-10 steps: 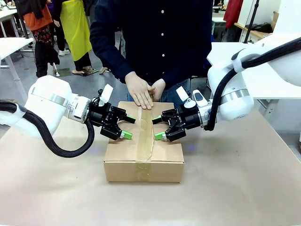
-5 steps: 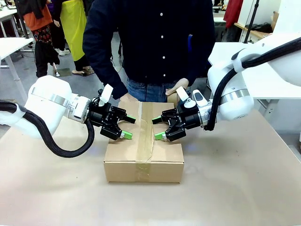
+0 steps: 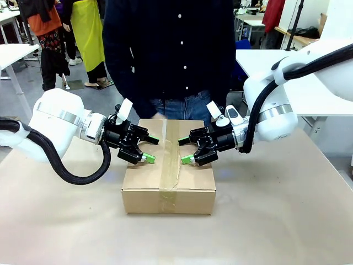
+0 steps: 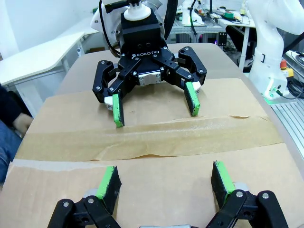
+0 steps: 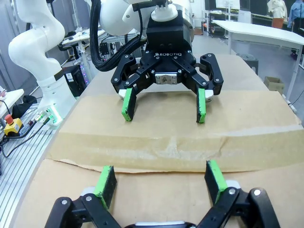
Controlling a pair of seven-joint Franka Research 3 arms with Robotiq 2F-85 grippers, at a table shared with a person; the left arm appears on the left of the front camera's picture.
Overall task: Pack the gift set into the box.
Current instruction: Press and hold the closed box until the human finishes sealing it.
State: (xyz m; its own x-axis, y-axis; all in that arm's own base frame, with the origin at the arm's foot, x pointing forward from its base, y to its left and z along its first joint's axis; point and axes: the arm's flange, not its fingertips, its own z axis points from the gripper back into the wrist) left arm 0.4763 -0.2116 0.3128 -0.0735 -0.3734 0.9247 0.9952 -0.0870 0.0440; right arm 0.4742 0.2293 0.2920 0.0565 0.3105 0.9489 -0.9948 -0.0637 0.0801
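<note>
Front view: we see the box (image 3: 168, 185) closed and taped on the bench (image 3: 276, 221).
Left gripper (image 3: 148, 150): fingers wide apart, holding nothing, over the box's top.
Right gripper (image 3: 185, 150): fingers likewise spread, empty, facing ours across the tape (image 3: 170, 160).

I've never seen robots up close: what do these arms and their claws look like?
Both arms are glossy white, rounded shells with silver rings and thick black hoses. The left gripper and right gripper are black, angular, two-fingered, tipped with green pads, and marked ROBOTIQ.

one box (image 3: 168, 176), two grippers (image 3: 148, 150) (image 3: 186, 150), one person (image 3: 171, 55)
</note>
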